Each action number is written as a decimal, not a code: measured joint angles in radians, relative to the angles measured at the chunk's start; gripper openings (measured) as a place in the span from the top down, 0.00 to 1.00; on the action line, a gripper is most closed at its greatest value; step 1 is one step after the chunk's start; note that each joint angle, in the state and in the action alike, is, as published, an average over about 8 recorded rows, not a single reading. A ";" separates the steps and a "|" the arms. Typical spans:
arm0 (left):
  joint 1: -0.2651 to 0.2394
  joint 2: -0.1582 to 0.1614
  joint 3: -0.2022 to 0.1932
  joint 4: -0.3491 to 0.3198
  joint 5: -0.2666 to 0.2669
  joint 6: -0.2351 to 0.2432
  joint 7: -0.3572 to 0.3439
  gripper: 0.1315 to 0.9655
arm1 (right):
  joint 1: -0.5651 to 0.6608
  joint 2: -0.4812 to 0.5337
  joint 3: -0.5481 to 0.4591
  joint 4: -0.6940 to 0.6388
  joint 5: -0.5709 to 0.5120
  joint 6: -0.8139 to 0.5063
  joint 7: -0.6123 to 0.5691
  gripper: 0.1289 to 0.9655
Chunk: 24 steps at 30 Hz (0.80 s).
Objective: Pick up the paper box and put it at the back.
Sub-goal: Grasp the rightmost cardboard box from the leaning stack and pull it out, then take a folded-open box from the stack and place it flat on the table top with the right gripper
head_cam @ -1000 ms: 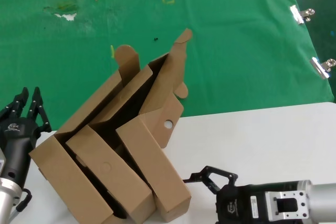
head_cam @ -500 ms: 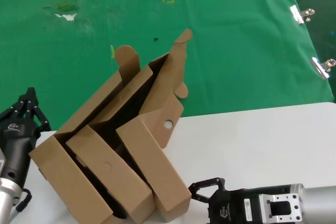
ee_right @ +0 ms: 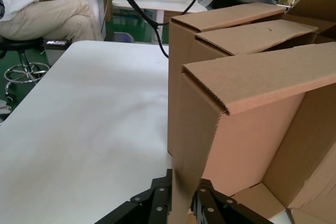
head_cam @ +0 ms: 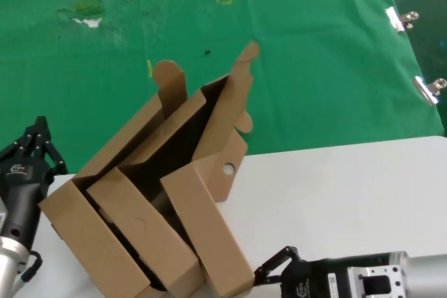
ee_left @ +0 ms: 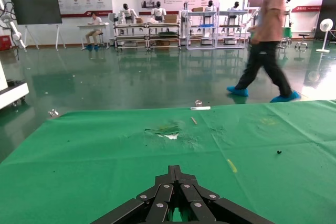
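— Green cloth (head_cam: 293, 68) covers the far half of the bench, and the near half is white table (head_cam: 349, 186). Where does the paper box (head_cam: 209, 151) sit?

— It straddles the seam between the two, leaning open among the other brown cardboard boxes (head_cam: 119, 235), its tabbed lid (head_cam: 237, 95) raised toward the cloth and the round hole (head_cam: 228, 169) showing in one panel.

— What has changed in the last second?

— The right gripper (head_cam: 269, 275) has slid in low from the white side and now sits against the near corner of the cardboard. In the right wrist view its fingers (ee_right: 157, 203) stand slightly parted with the thin edge of a cardboard wall (ee_right: 189, 182) between them, so it looks to be pinching that edge. The lid has also tipped a little, which suggests the box is already being nudged.

— And the left gripper (head_cam: 31, 146)?

— It waits at the left edge of the table, well apart from the box, fingers pressed together to a point; a second ago they were spread.

— So what does that mean for the task?

— The grasp seems made or nearly made; the lift comes next. Behind the box the cloth offers open room, with only small scraps (head_cam: 87, 15) and, at the right edge, two binder clips (head_cam: 412, 54).
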 joint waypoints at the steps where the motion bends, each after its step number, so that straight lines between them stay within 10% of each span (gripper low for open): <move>1: 0.000 0.000 0.000 0.000 0.000 0.000 0.000 0.99 | -0.002 0.004 0.002 0.003 0.001 0.001 0.001 0.85; 15: 0.000 0.000 0.000 0.000 0.000 0.000 0.000 0.99 | -0.114 0.127 0.102 0.139 0.006 0.091 0.096 0.98; 24: 0.000 0.000 0.000 0.000 0.000 0.000 0.000 0.99 | -0.298 0.311 0.333 0.336 -0.086 0.215 0.347 0.99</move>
